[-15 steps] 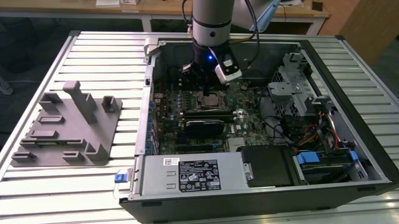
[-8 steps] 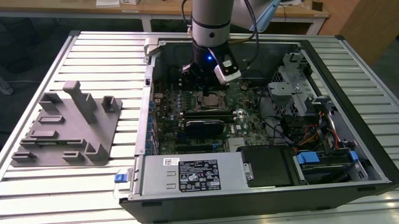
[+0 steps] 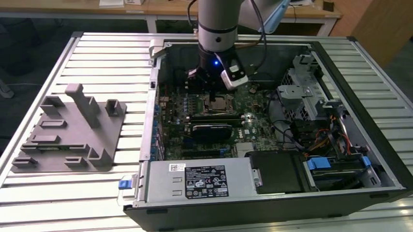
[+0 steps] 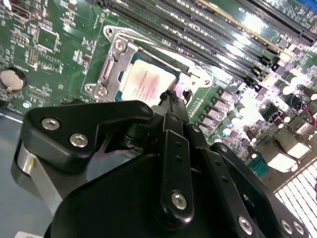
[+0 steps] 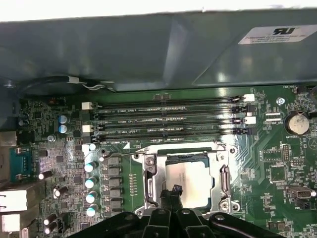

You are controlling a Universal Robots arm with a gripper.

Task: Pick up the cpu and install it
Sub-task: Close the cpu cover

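Note:
The cpu [image 5: 190, 181], a small silvery-grey square, lies flat inside the metal-framed socket [image 5: 148, 184] on the green motherboard; in the second wrist view the cpu [image 4: 146, 82] sits within the socket frame [image 4: 111, 69]. My gripper [image 5: 173, 191] hovers just over the cpu's near edge with its black fingertips [image 4: 171, 99] pressed together and nothing seen between them. In the exterior view the gripper [image 3: 215, 93] reaches down into the open computer case, right above the socket [image 3: 221, 101].
Several memory slots [image 5: 168, 119] run beside the socket, and capacitors [image 5: 91, 181] stand next to it. The case holds a power supply [image 3: 200, 181], a drive cage [image 3: 303, 92] and cables. A grey fixture [image 3: 71, 130] rests on the slatted table at the exterior view's left.

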